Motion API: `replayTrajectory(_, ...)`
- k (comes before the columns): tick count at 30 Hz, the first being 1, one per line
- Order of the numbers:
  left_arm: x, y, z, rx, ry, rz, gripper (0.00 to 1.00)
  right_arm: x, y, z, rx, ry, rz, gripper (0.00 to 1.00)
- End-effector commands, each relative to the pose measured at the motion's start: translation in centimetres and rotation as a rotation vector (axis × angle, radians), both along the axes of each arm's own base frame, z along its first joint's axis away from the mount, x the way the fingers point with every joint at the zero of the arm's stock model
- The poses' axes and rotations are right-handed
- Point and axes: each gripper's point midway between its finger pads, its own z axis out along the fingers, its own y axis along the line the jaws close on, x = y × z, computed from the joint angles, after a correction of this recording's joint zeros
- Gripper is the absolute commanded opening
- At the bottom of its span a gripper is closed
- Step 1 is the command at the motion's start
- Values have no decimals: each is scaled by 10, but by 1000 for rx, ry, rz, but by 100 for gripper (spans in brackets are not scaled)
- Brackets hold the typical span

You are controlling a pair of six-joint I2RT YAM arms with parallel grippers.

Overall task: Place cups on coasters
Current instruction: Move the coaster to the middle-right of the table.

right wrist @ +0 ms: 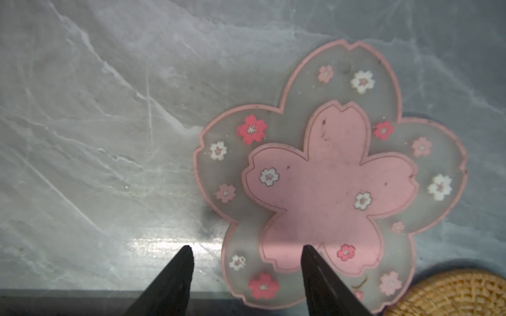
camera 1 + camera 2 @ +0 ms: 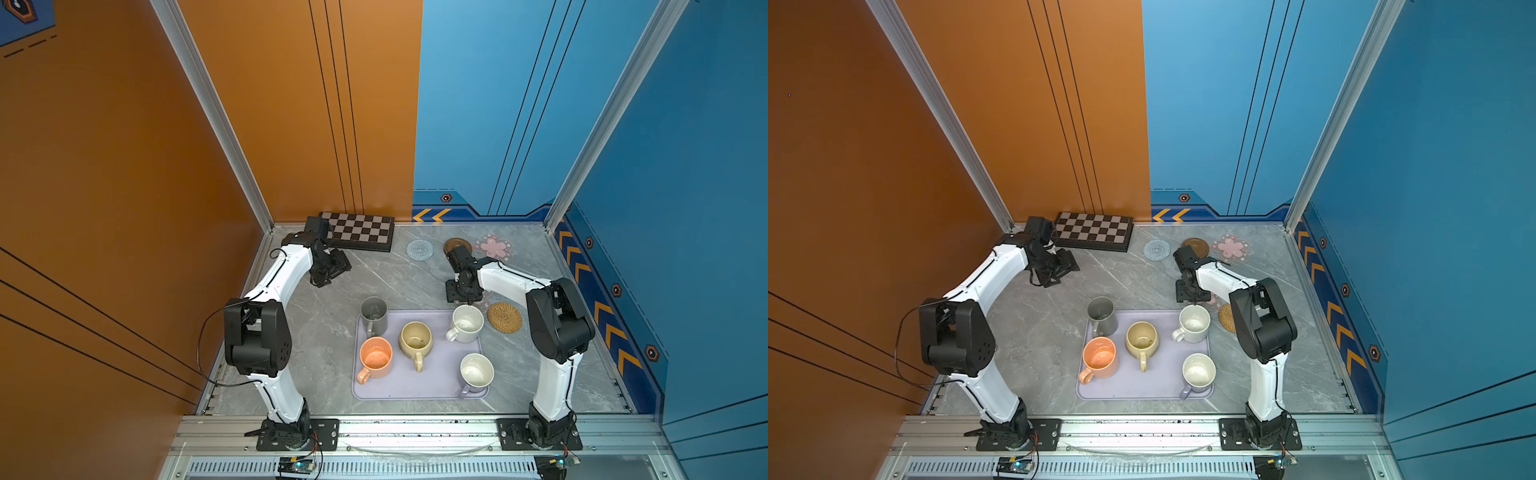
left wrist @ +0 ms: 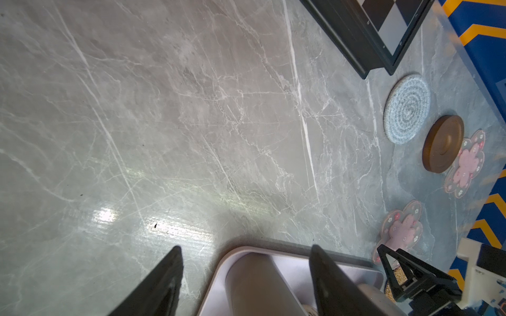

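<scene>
Cups, all five, stand upright on the lavender tray (image 2: 432, 392): the grey mug (image 2: 374, 316) at its far-left corner, the orange mug (image 2: 375, 358) at the near-left, the beige-yellow mug (image 2: 416, 338) in the middle, the speckled white mug (image 2: 467, 323) at the far-right corner and the lavender mug (image 2: 476, 371) at the near-right corner. Every coaster lies bare on the marble tabletop (image 2: 324, 332) outside the tray. The rattan coaster (image 2: 504, 317) sits just beside the tray's right edge, near the far corner. The first flower coaster (image 1: 328, 186) lies just beyond the far-right corner. Well beyond the tray's far edge runs a row of three: the pale-blue spiral coaster (image 2: 419, 249), the wooden disc (image 2: 454, 242), partly hidden by the right arm in both top views, and the second flower coaster (image 2: 494, 246). The right gripper (image 1: 246, 249) hangs over the first flower coaster's edge, its fingers spread and empty. The left gripper (image 3: 245, 254) hovers beyond the tray's far-left corner, pointed towards the grey mug, fingers likewise spread with nothing between them. The chequered board (image 2: 359, 232) lies well beyond the tray's far-left corner, by the back wall.
</scene>
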Motion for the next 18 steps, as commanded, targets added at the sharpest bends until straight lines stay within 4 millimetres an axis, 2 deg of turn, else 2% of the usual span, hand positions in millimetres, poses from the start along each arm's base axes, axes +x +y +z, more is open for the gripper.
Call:
replayTrajectory(1,-9,1,-9,30,28,-17,74,3,4,1,22,-2,6,65)
replayTrajectory(7,-12,2,-16,36,46,-24,74,2,2,-19,1,54,1,65)
replayTrajectory(18,-5,3,-15,21,41,-21,74,-3,-44,-27,-95,96,-61,63)
